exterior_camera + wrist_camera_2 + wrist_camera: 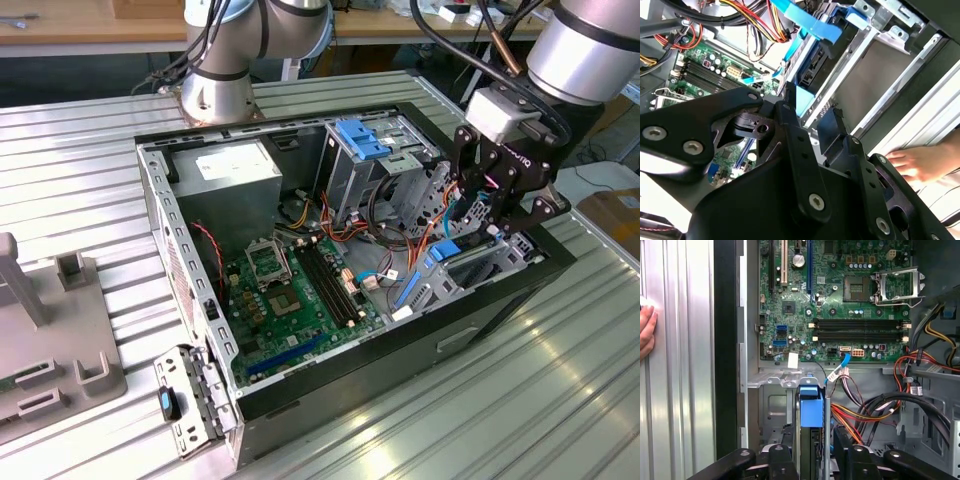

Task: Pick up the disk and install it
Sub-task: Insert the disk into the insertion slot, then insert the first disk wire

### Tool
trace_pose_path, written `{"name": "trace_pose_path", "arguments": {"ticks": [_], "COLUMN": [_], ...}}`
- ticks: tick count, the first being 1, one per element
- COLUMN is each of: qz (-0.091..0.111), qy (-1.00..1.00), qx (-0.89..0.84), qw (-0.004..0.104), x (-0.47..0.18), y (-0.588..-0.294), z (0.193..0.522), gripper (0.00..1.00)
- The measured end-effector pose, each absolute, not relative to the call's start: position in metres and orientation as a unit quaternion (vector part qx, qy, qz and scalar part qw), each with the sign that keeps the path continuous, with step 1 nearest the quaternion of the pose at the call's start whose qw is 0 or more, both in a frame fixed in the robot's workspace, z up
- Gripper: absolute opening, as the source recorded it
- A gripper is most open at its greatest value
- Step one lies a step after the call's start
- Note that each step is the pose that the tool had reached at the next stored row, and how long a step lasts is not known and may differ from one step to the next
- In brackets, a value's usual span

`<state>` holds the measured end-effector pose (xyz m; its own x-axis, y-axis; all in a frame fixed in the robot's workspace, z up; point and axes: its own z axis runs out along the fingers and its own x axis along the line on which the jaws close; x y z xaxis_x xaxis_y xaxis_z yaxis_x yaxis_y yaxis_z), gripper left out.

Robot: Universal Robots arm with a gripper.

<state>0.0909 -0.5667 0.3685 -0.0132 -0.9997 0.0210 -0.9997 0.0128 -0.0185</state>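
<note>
1. One black gripper (482, 228) hangs over the grey metal drive cage (478, 278) at the exterior view's right end of the open black computer case (330, 385)
2. Its jaws are part open, not holding the black hard disk with blue rails (811, 412), as the first wrist view shows
3. That disk stands on edge inside the cage, just beside the green motherboard (290, 300)
4. A person's hand (646, 332) rests on the ribbed metal table (500, 400) beside the case

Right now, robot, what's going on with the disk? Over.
Fingers part open, not holding disk. Disk edge-on at drive cage. Cables close beside it. Hand on table, outside case.
</note>
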Motion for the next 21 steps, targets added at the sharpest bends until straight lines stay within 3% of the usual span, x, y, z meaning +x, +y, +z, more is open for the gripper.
{"name": "trace_pose_path", "arguments": {"ticks": [21], "qz": [0.014], "qy": [-0.712], "qx": [0.702], "qw": [0.001], "x": [0.105], "y": [-0.566], "z": [0.368], "gripper": [0.44]}}
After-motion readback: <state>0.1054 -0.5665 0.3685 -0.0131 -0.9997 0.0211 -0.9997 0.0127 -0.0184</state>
